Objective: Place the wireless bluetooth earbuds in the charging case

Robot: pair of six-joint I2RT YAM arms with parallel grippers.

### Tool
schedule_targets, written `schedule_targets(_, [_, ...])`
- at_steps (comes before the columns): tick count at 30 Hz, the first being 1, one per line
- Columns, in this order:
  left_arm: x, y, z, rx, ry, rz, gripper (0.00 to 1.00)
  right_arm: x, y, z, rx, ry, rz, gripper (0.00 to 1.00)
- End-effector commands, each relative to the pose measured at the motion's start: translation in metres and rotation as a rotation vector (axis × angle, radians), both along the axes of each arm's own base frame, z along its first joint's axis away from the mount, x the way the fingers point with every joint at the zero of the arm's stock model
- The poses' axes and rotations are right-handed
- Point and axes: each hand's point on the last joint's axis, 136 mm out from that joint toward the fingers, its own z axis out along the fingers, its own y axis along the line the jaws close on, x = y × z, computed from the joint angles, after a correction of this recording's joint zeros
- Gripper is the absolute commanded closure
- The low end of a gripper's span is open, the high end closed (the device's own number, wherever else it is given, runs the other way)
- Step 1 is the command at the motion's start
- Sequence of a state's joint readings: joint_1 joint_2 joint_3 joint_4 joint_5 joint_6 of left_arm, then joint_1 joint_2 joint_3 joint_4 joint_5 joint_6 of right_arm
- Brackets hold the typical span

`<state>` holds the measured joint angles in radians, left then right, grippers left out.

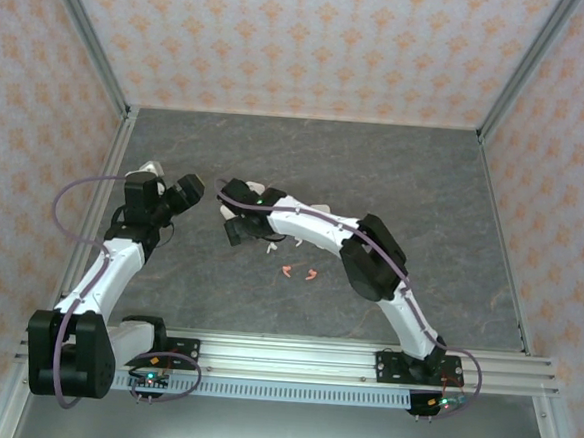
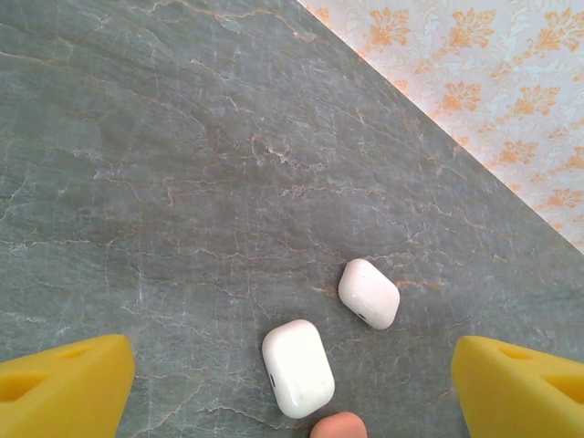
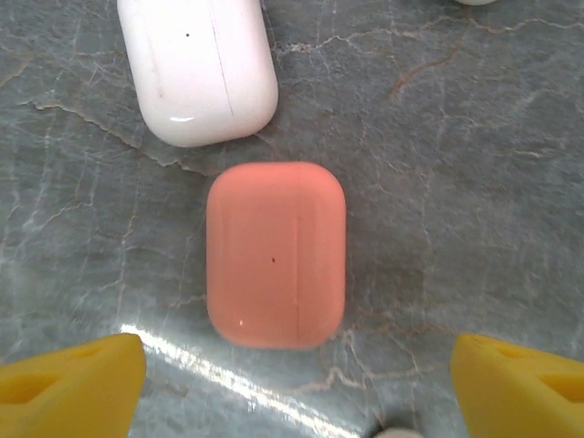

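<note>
Overhead view of a grey stone-patterned table (image 1: pixel 376 165) with two robot arms reaching in from the near edge. The right gripper (image 3: pixel 294 381) hangs just over a salmon-pink charging case (image 3: pixel 276 254). Its yellow fingers (image 3: pixel 68 383) are spread wide and hold nothing. In the right wrist view the case lies flat at 12 o'clock from the gripper, centred between the finger lines. Its long axis runs from 12 to 6, so the fingers would close across its narrow width. Its lid looks closed. A white case (image 3: pixel 196 68) sits just beyond it at 11 o'clock.

Two pink earbuds (image 1: pixel 298 273) lie loose on the table at about 4 o'clock from the right gripper, near the right arm and well apart from the left.

The left gripper (image 1: pixel 196 187) is also spread wide and empty, looking down on the cases. The right arm seems better placed for both case and earbuds.
</note>
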<state>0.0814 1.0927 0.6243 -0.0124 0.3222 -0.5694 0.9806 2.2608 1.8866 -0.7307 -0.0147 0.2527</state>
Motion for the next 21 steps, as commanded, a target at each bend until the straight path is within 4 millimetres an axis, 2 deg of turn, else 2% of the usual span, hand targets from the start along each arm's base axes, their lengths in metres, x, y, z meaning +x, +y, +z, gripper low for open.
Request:
schedule_targets(1, [-0.007,0.002,-0.007,-0.007,0.023,0.008,0.09,0.004,-0.003,-0.009,-0.08,0.0,0.015,0.17])
schedule_targets(10, [-0.006,0.001,-0.01,-0.013,0.031,0.005,0.09,0.008,0.006,-0.029,-0.107,0.027,0.033,0.3])
schedule_targets(16, [-0.006,0.001,-0.009,-0.013,0.031,0.005,0.09,0.007,0.005,-0.034,-0.117,0.036,0.034,0.42])
schedule_targets(21, [-0.006,0.001,-0.01,-0.017,0.035,0.002,0.08,0.006,0.005,-0.034,-0.12,0.037,0.037,0.49])
